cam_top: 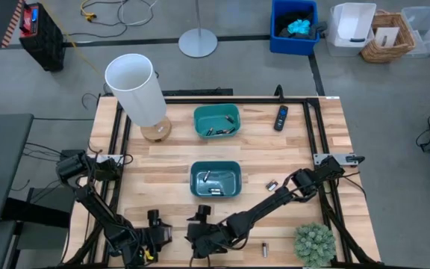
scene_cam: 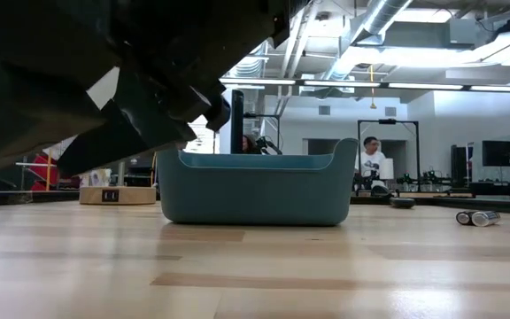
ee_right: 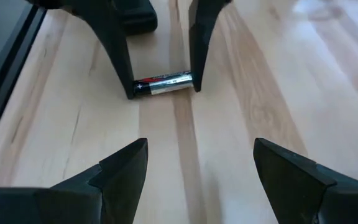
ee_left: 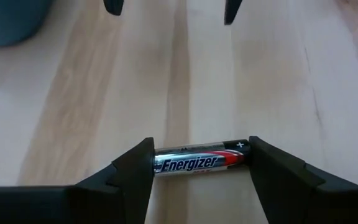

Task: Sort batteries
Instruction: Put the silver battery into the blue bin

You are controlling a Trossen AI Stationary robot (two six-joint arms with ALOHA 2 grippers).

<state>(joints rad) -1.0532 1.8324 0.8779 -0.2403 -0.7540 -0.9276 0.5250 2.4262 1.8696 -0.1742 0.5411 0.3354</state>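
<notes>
Left pincer (ee_left: pixel 194 163) low at the bottom left of the high view, pinching an Energizer battery (ee_left: pixel 199 163) end to end, one fingertip (ee_left: pixel 143 163) at each metal end; battery held up off the pale wooden worktop (ee_left: pixel 278 81). Same battery (ee_right: pixel 164 83) seen from the right wrist view, clamped between the two dark fingers of the left pincer (ee_right: pixel 164 87).

Right pincer (ee_right: pixel 201 165) spread wide and gripping nothing, just beside the left one near the bottom centre of the high view, bare wood between its fingers.

Near teal bin (cam_top: pixel 216 180) at the centre of the high view, a few batteries inside; far teal bin (cam_top: pixel 217 121) above it, also holding several. Two loose batteries (cam_top: pixel 272 184) right of the near bin, another loose battery (cam_top: pixel 263 247) at the bottom, right of the right pincer (cam_top: pixel 200 245). In the low view, near bin (scene_cam: pixel 257 186) mid-frame, paired batteries (scene_cam: pixel 476 217) at the right.

White lampshade (cam_top: pixel 136 88) upper left, black remote-like device (cam_top: pixel 281 118) upper right, green spiky plant (cam_top: pixel 315 243) lower right.
</notes>
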